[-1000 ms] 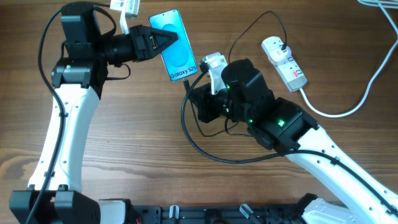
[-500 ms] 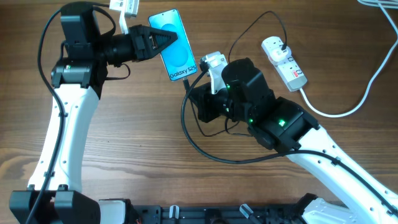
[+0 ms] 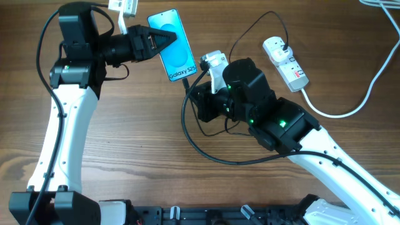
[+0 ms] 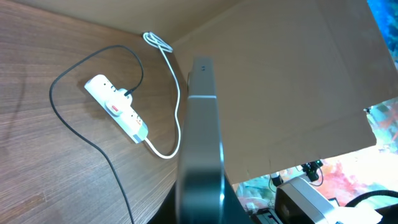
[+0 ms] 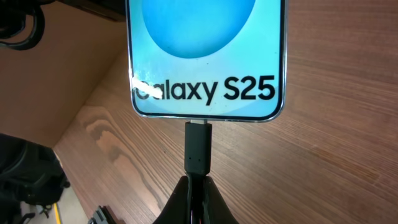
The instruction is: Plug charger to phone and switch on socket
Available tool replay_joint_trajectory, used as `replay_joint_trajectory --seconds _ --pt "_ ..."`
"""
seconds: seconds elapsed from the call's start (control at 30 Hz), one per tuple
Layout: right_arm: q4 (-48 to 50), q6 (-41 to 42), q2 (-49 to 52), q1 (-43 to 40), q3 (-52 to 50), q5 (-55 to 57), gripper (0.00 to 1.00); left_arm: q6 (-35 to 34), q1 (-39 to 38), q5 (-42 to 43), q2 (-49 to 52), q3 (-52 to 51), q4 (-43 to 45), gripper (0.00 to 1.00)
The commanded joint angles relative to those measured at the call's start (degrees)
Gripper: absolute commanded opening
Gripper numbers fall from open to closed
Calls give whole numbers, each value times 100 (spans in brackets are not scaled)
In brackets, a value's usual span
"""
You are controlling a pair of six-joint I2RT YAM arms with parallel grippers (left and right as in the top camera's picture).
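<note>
The phone (image 3: 175, 47), teal-blue screen reading "Galaxy S25", is held above the table at the back, gripped by my left gripper (image 3: 156, 42), which is shut on its left side. In the left wrist view the phone (image 4: 200, 143) shows edge-on. In the right wrist view the phone (image 5: 205, 56) fills the top, and the charger's black plug tip (image 5: 198, 148) meets its bottom edge. My right gripper (image 5: 198, 186) is shut on the charger cable just below the plug. The charger cable (image 3: 190, 140) loops back to the white socket (image 3: 285, 62).
The socket's thick white lead (image 3: 369, 87) runs off to the back right. The socket also shows in the left wrist view (image 4: 117, 109), with the black cable (image 4: 93, 143) crossing the wooden table. A cardboard wall (image 4: 292, 81) stands behind.
The phone and my left gripper have barely moved. The right arm has barely moved.
</note>
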Motion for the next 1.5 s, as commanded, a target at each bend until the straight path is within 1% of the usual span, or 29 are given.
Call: replay_joint_trajectory --seconds 0.0,0.13,0.27,0.4,0.53,0.67,0.83,0.9,0.97,1.0,1.07,1.1,1.13,1.17,1.2,1.23,1.27,1.3,1.4,1.47 --pt "435 -120 24 9 181 166 5 129 -50 341 2 103 -164 4" --pt "608 -125 24 9 181 376 5 76 -48 608 2 101 -254 4" --pt "763 -111 39 9 181 422 5 -197 -50 627 2 101 -308 4" --pt "916 -114 39 9 181 402 5 -195 -50 627 2 101 -538 4" --pt "1043 -107 39 9 181 391 11 -192 -50 667 2 101 -688 4" --pt "1043 -122 57 9 181 249 11 -74 -55 929 2 101 -686 4" --pt "1054 -125 66 9 181 251 11 -59 -76 922 2 101 -688 4" --pt "1056 -125 46 2 181 258 18 -28 -76 811 2 101 -691 4" --pt "1038 -122 -24 4 184 271 21 -15 -76 645 2 101 -688 4" --pt "997 -122 -83 -7 195 275 26 -9 -76 599 2 101 -691 4" --pt "831 -48 -195 -70 258 367 51 164 -87 592 2 87 -750 4" --pt "673 79 -249 -149 321 487 63 323 -111 522 2 79 -925 4" --pt "455 216 -313 -295 409 597 71 527 -160 256 24 79 -1285 4" --pt "289 293 -354 -439 463 619 75 675 -199 46 42 79 -1519 4" --pt "114 352 -409 -629 514 616 80 935 -302 -350 94 79 -1897 4" --pt "-2 369 -444 -776 531 599 84 1038 -400 -667 155 79 -2111 4" --pt "-293 533 -540 -1139 531 599 94 1034 -562 -1010 315 79 -2264 4" --pt "-457 575 -573 -1320 531 597 99 1036 -667 -1091 455 79 -2269 4" --pt "-1001 577 -603 -1838 529 601 99 1032 -870 -1613 920 79 -2253 4" --pt "-1421 579 -601 -2114 525 629 100 1038 -973 -1696 1366 79 -2181 4"
